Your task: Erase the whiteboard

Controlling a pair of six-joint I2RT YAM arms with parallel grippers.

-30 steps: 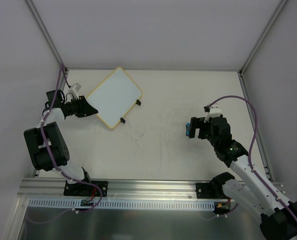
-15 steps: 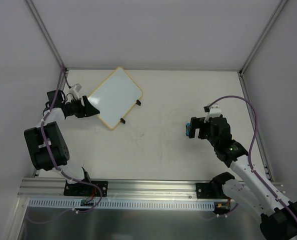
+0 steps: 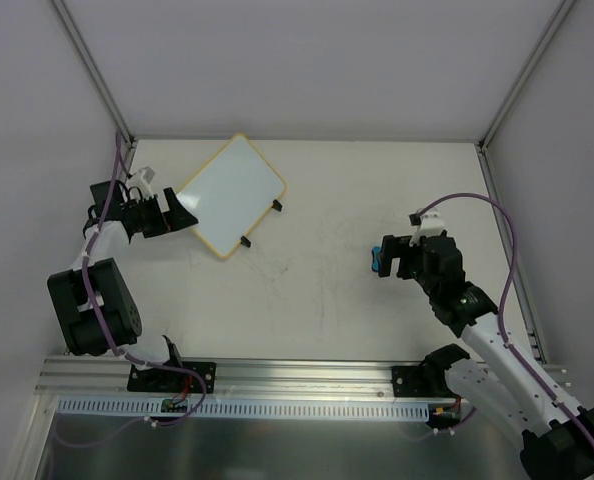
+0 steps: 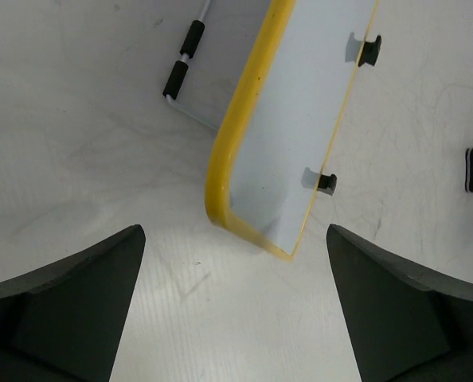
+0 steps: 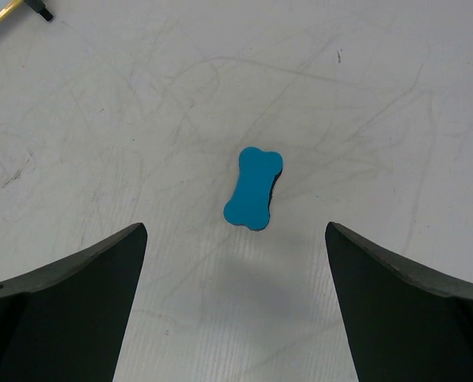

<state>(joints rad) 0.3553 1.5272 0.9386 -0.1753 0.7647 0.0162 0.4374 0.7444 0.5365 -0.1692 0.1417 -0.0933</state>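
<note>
Left gripper (image 3: 180, 216), jaws wide apart, had just backed off the whiteboard (image 3: 229, 192), which lay spotless at the far left of the table (image 3: 327, 310). Right gripper (image 3: 385, 259), equally spread, still hovered over the eraser (image 5: 253, 189). Erasing looked finished to me.

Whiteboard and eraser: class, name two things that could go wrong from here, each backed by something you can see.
1. Nothing holds the whiteboard. The left hand is open near its corner, gripping nothing, so wiping may well push the board across the table.
2. The eraser is small and lies slanted ahead of the open right hand. Closing could catch only one end, so it might twist or slip out.
</note>
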